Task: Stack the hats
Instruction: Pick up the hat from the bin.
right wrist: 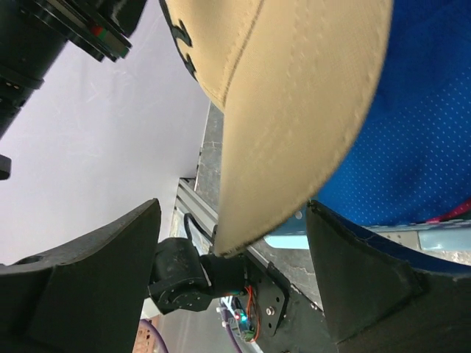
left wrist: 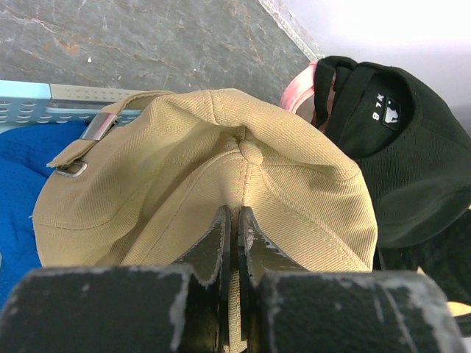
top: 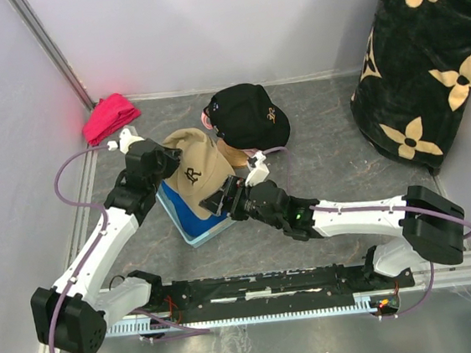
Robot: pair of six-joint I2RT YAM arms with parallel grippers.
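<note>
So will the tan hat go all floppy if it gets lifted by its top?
Probably the top will: the tan fabric baseball cap creases softly where the left gripper pinches it. Its curved brim holds a smooth shape, so it likely stays stiff. It's cloth, so it's probably light.

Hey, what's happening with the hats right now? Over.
Left hand pinched shut on tan cap crown. Right hand open, straddling its brim. Tan cap over blue cloth. Black cap close behind.

tan cap [top: 194, 168] held over blue cloth, rear cap [top: 246, 112] just behind, cloth bundle [top: 109, 116] back left
</note>
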